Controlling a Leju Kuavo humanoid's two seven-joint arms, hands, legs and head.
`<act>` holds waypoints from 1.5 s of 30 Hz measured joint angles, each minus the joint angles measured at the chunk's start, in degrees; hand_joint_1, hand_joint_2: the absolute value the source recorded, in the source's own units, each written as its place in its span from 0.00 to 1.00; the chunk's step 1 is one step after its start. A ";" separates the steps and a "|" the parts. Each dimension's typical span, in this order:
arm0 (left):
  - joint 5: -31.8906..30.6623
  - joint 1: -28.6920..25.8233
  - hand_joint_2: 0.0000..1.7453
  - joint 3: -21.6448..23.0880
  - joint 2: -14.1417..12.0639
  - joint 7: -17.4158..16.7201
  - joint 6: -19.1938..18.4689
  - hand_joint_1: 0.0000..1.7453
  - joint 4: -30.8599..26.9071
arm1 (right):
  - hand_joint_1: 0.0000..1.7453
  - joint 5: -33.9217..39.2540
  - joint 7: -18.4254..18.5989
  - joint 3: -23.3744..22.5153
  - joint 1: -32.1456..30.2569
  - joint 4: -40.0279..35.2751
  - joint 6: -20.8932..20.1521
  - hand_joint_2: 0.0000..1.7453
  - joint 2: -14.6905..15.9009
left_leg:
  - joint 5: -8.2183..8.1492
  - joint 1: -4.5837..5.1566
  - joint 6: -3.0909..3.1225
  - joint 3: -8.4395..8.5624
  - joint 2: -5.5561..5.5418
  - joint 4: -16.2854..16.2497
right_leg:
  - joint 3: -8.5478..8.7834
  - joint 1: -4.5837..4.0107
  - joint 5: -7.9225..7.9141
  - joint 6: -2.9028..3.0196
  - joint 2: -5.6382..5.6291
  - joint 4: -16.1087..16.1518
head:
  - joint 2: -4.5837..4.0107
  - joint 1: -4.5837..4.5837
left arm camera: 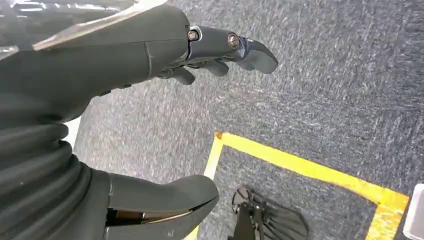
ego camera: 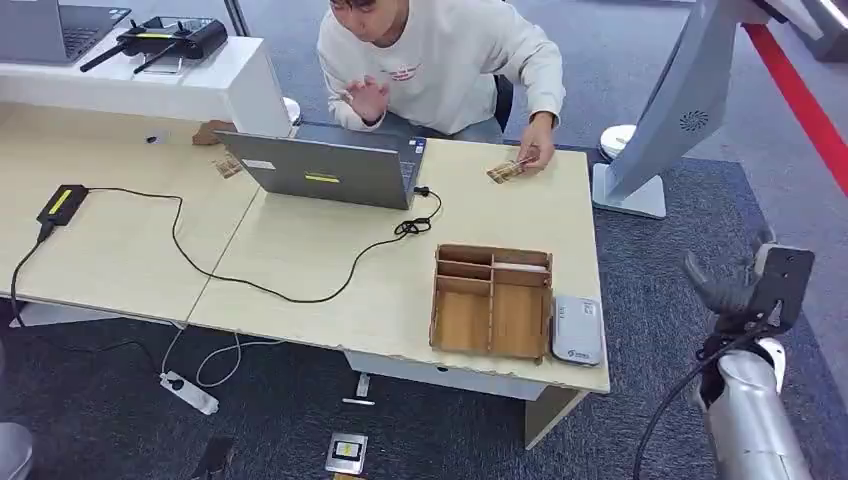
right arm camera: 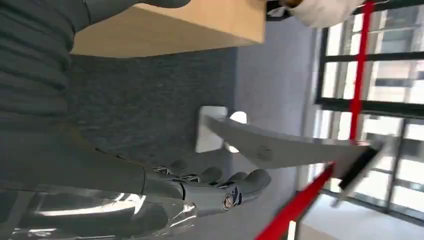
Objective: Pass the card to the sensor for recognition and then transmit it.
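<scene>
Light wooden table [ego camera: 300, 270] on grey-blue carpet [ego camera: 660, 300], with a red barrier belt in the air far right and a white counter [ego camera: 150, 80] at far left. On the table: one open grey laptop [ego camera: 320, 170], one black cable [ego camera: 260, 285] running to one small black box [ego camera: 62, 204] at left, one wooden tray [ego camera: 492, 300] with several compartments near the right edge, one white sensor [ego camera: 577, 329] just beside the tray on its right. One card [ego camera: 505, 172] at the far right part of the table, under the hand [ego camera: 537, 153] of a seated person. One grey-white stand [ego camera: 670, 110] to the right of the table. Right hand [ego camera: 735, 290] raised right of the table, well apart from the card, fingers [right arm camera: 220, 182] stretched out, grasping nothing. Left hand [left arm camera: 215, 55] over the carpet beside a yellow line [left arm camera: 300, 167], fingers apart, also grasping nothing.
</scene>
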State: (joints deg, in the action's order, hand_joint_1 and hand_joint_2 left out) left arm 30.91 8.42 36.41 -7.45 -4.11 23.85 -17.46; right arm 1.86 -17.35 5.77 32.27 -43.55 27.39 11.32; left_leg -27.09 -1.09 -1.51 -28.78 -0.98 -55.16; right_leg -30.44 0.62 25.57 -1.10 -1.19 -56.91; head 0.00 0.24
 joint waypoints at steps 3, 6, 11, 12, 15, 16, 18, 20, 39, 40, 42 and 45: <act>1.07 -0.04 1.00 -0.02 0.44 -0.18 0.13 0.00 0.00 | 0.00 3.19 3.19 0.02 -0.34 5.09 0.59 1.00 0.04 | -0.02 0.02 0.02 -0.03 0.00 -0.01 | -0.03 0.03 0.00 0.00 0.00 0.01 | 0.00 0.00; 1.42 -0.05 1.00 -0.02 0.59 -0.42 0.13 0.00 0.00 | 0.00 5.18 4.46 -0.11 -0.98 8.28 0.94 1.00 0.24 | -0.03 0.03 0.02 -0.02 0.05 -0.01 | -0.07 0.05 0.00 0.00 -0.01 0.01 | 0.00 -0.02; 0.94 -0.24 1.00 0.04 0.26 0.00 -1.66 0.00 0.00 | 0.00 8.47 5.72 -1.27 -2.84 14.79 2.25 1.00 2.05 | -0.04 0.01 0.03 -0.03 -0.03 -0.01 | -0.04 0.03 0.02 -0.02 0.05 0.03 | 0.00 -0.02; 0.79 -0.29 1.00 0.07 0.02 0.04 -1.90 0.00 0.00 | 0.00 9.04 5.90 -1.46 -3.35 15.55 2.36 1.00 2.27 | -0.04 0.01 0.02 -0.03 0.03 0.00 | -0.07 0.03 0.01 0.00 0.01 0.02 | 0.00 -0.02; 0.52 -0.05 1.00 0.11 -0.50 0.31 -2.98 0.00 -0.02 | 0.00 10.77 6.62 -2.25 -4.58 17.72 2.45 1.00 3.10 | -0.04 0.00 0.02 0.02 0.13 0.01 | -0.06 0.02 0.01 0.00 -0.07 0.02 | 0.00 -0.02; 0.35 -0.06 1.00 0.15 -0.68 0.57 -3.43 0.00 -0.02 | 0.00 11.28 6.73 -2.76 -4.98 18.46 2.53 1.00 3.32 | -0.04 0.00 0.02 0.01 0.12 0.01 | -0.06 0.01 0.01 0.00 -0.06 0.03 | 0.00 0.00; 0.24 -0.14 1.00 0.26 -1.20 0.72 -4.09 0.00 -0.04 | 0.00 11.93 6.73 -3.17 -5.79 19.46 2.82 1.00 3.78 | -0.04 0.00 0.02 0.01 0.11 0.01 | -0.06 0.01 0.01 0.00 -0.06 0.02 | 0.00 0.00; 0.17 -0.09 1.00 0.52 -1.79 0.89 -4.81 0.00 -0.04 | 0.00 13.17 7.34 -3.98 -6.41 20.56 3.23 1.00 4.06 | -0.04 0.01 0.02 0.03 0.12 0.00 | -0.06 0.02 0.01 0.00 -0.06 0.03 | 0.00 -0.02; 0.79 -0.09 1.00 2.47 -4.52 0.20 -7.39 0.00 -0.68 | 0.00 10.55 22.18 -7.39 -12.73 26.61 -2.19 1.00 5.49 | -0.04 0.01 0.02 0.03 0.11 0.01 | -0.02 0.02 0.01 0.00 -0.06 0.03 | 0.00 -0.02; 0.79 -0.09 1.00 2.56 -4.59 0.20 -7.45 0.00 -0.70 | 0.00 10.51 22.25 -7.32 -12.91 26.79 -2.25 1.00 5.49 | -0.04 0.01 0.02 0.03 0.12 0.01 | -0.02 0.02 0.01 0.00 -0.06 0.02 | 0.00 -0.02; 0.79 -0.08 1.00 2.69 -4.85 0.20 -7.50 0.00 -0.74 | 0.00 10.40 22.36 -7.23 -13.09 27.05 -2.36 1.00 5.49 | -0.04 0.01 0.02 0.04 0.13 0.01 | -0.03 0.02 0.01 0.00 -0.06 0.02 | 0.00 0.00; 0.61 -0.07 1.00 2.95 -5.03 0.20 -7.63 0.00 -0.79 | 0.00 9.90 23.01 -7.15 -13.20 27.38 -2.65 1.00 5.49 | -0.04 0.01 0.02 0.04 0.12 0.00 | -0.03 0.03 0.01 0.00 -0.06 0.03 | 0.00 -0.02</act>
State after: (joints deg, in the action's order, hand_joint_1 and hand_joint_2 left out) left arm 31.52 8.35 39.36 -12.48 -3.91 16.22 -18.25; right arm 11.76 5.66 -1.38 19.06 -16.17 24.74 16.81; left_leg -27.14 -1.08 -1.49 -28.74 -0.85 -55.15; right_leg -30.46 0.64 25.58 -1.11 -1.26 -56.88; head 0.00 0.22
